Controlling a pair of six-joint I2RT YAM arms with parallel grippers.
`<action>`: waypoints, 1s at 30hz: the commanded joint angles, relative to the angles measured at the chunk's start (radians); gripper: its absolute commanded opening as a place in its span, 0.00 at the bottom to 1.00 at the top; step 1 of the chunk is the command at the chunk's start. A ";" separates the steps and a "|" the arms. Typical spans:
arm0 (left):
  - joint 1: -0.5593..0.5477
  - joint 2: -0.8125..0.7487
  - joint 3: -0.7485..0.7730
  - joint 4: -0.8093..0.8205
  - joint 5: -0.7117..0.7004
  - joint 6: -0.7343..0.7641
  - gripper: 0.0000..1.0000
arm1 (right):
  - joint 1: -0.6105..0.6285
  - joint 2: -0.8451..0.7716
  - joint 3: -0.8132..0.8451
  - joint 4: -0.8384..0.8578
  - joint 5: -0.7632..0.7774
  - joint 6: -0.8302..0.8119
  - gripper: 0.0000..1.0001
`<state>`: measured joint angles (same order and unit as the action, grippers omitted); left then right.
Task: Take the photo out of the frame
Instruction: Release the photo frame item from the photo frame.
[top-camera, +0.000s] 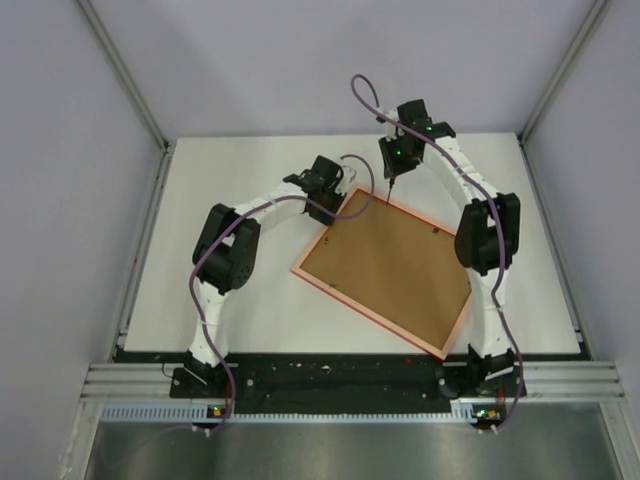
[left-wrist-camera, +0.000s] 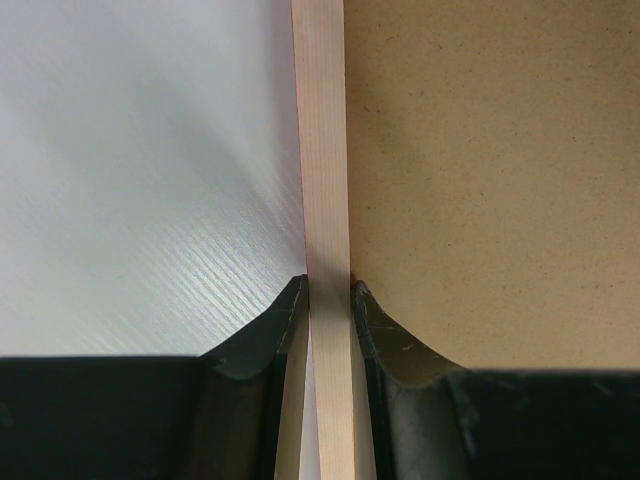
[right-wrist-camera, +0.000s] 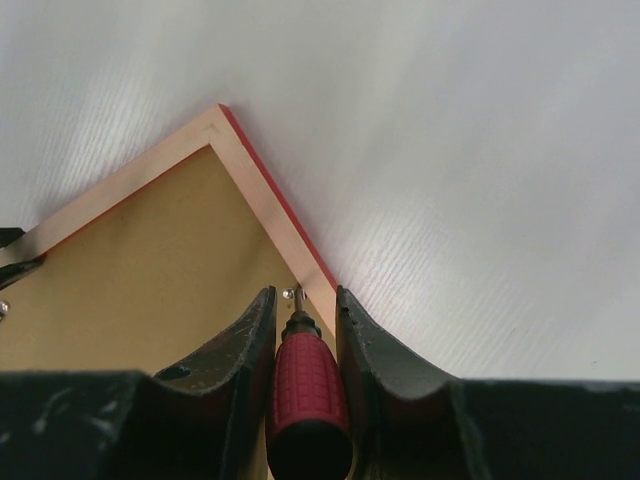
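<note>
Brown back upward, the frame (top-camera: 385, 270) is being pinched at its rim by the left gripper (left-wrist-camera: 328, 288) on the white table (top-camera: 230, 305). A red-handled screwdriver (right-wrist-camera: 305, 390) is being clamped by the right gripper (right-wrist-camera: 303, 295), its tip at a metal clip (right-wrist-camera: 291, 293). The photo is being hidden by that back.

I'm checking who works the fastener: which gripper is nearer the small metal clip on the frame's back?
Right. The right gripper hangs above the clip, its screwdriver tip at it; the left gripper pinches the frame rim beyond the corner.
</note>
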<state>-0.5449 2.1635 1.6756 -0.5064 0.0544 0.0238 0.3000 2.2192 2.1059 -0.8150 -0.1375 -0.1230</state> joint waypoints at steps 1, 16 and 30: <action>-0.001 -0.008 0.021 -0.035 -0.028 -0.004 0.00 | 0.007 0.002 0.055 -0.007 0.130 -0.007 0.00; 0.011 0.025 0.053 -0.103 -0.205 -0.139 0.00 | -0.045 -0.248 -0.335 0.171 0.303 0.302 0.00; 0.036 0.027 0.056 -0.106 -0.226 -0.202 0.00 | -0.048 -0.337 -0.497 0.148 0.332 0.621 0.00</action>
<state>-0.5598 2.1803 1.7123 -0.5488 -0.0467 -0.1390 0.2886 1.9453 1.6421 -0.5835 0.1043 0.4324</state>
